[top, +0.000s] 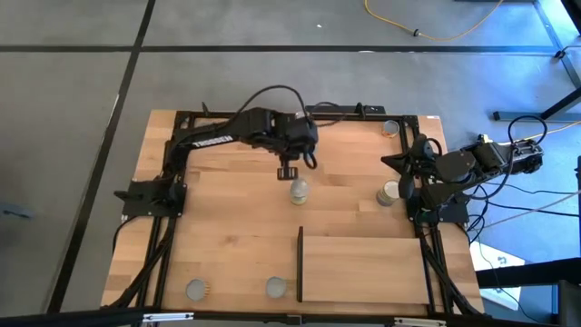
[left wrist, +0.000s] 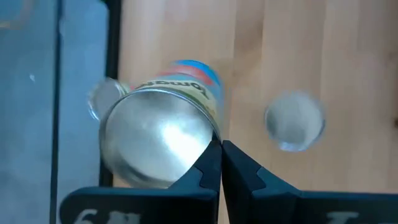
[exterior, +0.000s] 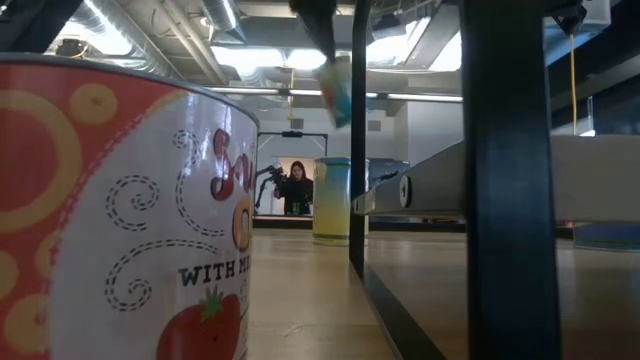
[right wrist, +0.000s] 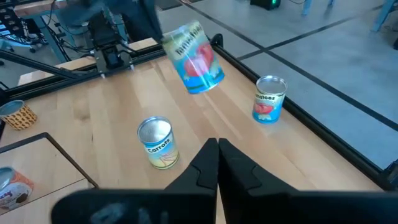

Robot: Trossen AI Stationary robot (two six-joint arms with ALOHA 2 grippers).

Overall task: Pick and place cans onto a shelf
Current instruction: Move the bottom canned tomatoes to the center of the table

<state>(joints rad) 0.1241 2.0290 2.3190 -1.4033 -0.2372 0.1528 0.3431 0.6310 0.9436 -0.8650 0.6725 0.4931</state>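
Just under the left gripper (top: 288,171), a tomato can (top: 298,191) hangs tilted above the bench (top: 227,227). Beyond it towards the right arm stands a carrot can (top: 388,193), with a third can (top: 390,128) near the bench's far rail. On the near side lies the shelf (top: 363,263), its black upright edge (top: 300,263) facing two more cans (top: 195,290) (top: 275,288).

The left wrist view shows the left gripper's fingers pressed together, tips right at the tilted can's metal rim (left wrist: 161,137); whether they pinch that rim I cannot tell. The right wrist view shows this can's label side-on, clear of the wood (right wrist: 194,57). The low view has it high up (exterior: 335,90), partly behind the shelf edge (exterior: 500,180), with a big red-and-white can (exterior: 120,220) filling the foreground and a person (exterior: 297,187) far back.

The left arm reaches out over mid-bench, gripper pointing down. The right gripper (right wrist: 217,162) waits at the bench's right side, closed on nothing.
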